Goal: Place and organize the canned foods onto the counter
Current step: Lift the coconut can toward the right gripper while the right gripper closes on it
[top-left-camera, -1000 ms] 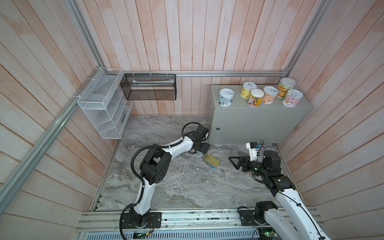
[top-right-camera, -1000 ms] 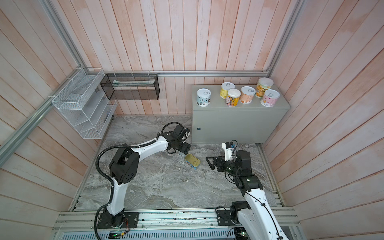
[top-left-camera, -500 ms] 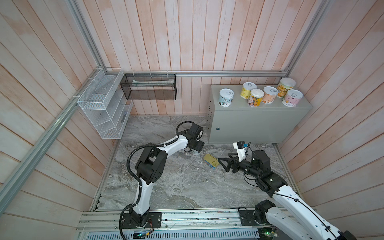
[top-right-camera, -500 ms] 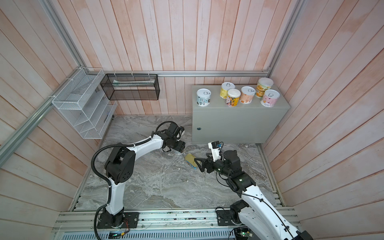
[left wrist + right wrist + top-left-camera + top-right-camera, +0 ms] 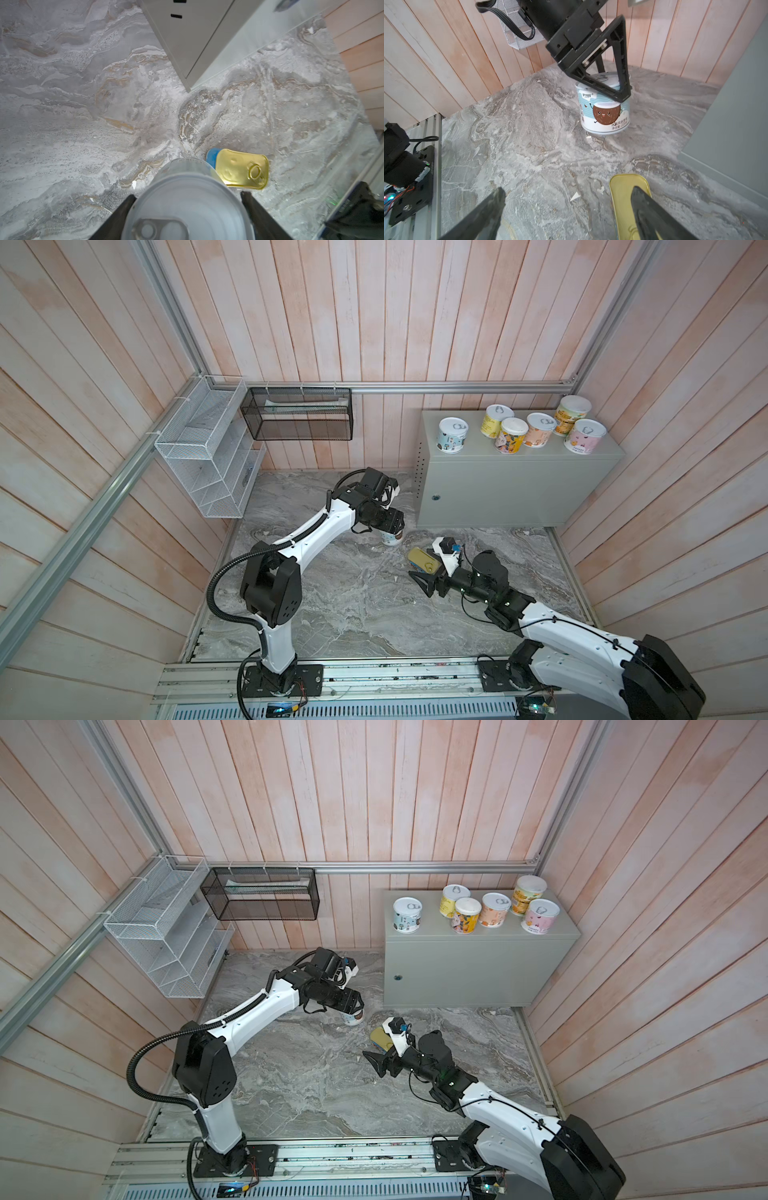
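A left gripper (image 5: 188, 197) is clamped on a round white-and-blue tin with a cartoon coconut label and a silvery pull-tab top (image 5: 604, 116). Its two black fingers (image 5: 122, 209) press against opposite sides of the tin just below the rim. The tin is held upright above the grey marbled slab (image 5: 353, 605), close to the front corner of the pale grey-green metal cabinet (image 5: 498, 489) that serves as the counter.

Near the round tin, and apart from it in both top views, a flat rectangular blue tin with a gold pull-tab top (image 5: 241, 172) lies top up on the slab. The right gripper (image 5: 566, 197) hangs low beside it with its jaws spread wide and nothing between them. In the right wrist view one of its fingers (image 5: 643, 207) crosses over the gold top; whether it touches cannot be told.

Six round tins with pale tops and pastel labels (image 5: 511, 435) stand upright on the counter, one set apart and five clustered together. A white wire mesh basket (image 5: 208, 460) and a black wire mesh basket (image 5: 297, 414) hang on the wooden walls.
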Available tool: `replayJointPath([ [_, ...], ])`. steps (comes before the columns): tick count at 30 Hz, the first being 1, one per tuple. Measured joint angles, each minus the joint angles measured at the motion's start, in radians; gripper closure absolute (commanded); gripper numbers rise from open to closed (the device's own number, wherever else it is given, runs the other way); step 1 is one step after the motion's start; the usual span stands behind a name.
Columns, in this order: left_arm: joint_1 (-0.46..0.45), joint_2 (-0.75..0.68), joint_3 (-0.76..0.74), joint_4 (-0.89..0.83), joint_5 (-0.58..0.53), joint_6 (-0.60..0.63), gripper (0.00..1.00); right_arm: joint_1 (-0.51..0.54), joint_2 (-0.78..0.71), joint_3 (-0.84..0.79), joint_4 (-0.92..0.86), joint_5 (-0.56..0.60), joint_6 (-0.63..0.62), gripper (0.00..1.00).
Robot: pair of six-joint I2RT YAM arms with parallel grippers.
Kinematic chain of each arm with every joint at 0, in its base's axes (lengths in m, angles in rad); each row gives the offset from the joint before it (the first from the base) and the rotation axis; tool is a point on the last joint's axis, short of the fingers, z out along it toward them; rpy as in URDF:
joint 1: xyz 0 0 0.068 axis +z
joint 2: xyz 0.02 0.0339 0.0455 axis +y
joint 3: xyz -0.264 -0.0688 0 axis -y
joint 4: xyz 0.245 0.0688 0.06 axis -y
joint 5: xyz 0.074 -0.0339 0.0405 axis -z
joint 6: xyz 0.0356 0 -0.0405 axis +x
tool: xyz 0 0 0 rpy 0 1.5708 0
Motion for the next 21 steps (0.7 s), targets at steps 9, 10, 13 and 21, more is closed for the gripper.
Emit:
replayJointPath([
  [9, -0.002, -0.049, -0.011, -0.06, 0.103, -0.026, 0.5, 0.0, 0.132, 0.018, 0.156, -0.003, -0.054, 0.06],
  [10, -0.003, -0.057, -0.012, -0.068, 0.111, -0.027, 0.5, 0.0, 0.147, 0.026, 0.169, -0.005, -0.059, 0.06],
  [13, -0.006, -0.079, -0.017, -0.085, 0.134, -0.03, 0.5, 0.0, 0.188, 0.055, 0.199, -0.006, -0.074, 0.06],
  [21, -0.011, -0.125, -0.06, -0.103, 0.177, -0.03, 0.5, 0.0, 0.289, 0.13, 0.264, -0.02, -0.092, 0.06],
])
